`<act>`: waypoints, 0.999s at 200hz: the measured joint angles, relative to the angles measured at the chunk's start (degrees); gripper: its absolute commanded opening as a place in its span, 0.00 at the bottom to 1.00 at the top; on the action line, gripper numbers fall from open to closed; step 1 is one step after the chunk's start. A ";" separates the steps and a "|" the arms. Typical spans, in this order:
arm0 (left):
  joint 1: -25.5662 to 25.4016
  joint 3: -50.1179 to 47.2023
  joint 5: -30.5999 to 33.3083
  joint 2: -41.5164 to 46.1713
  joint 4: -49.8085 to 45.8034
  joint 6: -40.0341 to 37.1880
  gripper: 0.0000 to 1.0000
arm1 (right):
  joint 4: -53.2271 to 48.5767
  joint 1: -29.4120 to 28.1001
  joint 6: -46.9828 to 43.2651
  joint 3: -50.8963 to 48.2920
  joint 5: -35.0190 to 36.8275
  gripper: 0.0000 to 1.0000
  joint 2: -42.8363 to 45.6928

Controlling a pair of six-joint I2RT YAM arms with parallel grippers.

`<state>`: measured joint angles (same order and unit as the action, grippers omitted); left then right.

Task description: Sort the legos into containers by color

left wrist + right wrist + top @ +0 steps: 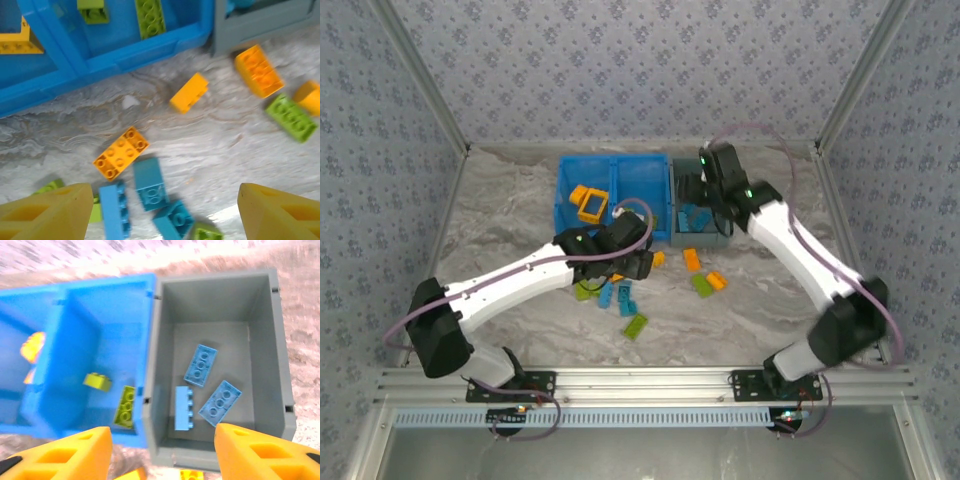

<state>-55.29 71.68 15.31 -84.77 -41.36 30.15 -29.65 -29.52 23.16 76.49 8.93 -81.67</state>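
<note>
Both arms are built of smooth white tubular links joined by bulky black joint housings: the left arm [510,280], the right arm [800,250]. A thin mauve cable [752,126] loops alongside each. Tiny green lights [748,191] glow on the black wrist blocks. The left pincer [162,202] and the right pincer [162,440] end in chunky yellow-orange fingers [60,205] with recessed hollows.

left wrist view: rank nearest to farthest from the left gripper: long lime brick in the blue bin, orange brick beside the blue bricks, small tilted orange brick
1. orange brick beside the blue bricks, just ahead of the left gripper
2. small tilted orange brick, mid-table
3. long lime brick, in the blue bin
</note>
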 measured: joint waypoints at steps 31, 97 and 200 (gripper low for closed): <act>1.95 0.31 -3.39 -4.98 -0.68 -7.89 0.78 | 6.97 -9.60 0.68 -21.22 0.94 0.61 17.90; 1.95 7.28 -5.68 -18.45 2.71 -17.20 0.81 | 3.02 -21.70 6.91 -41.94 6.38 0.65 47.52; 4.52 15.98 -6.40 -32.94 5.64 -21.35 0.51 | -5.38 -21.81 9.03 -40.17 8.70 0.65 54.49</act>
<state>-50.76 87.66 8.91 -117.71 -35.73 8.80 -35.03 -51.33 32.18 36.32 17.63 -27.18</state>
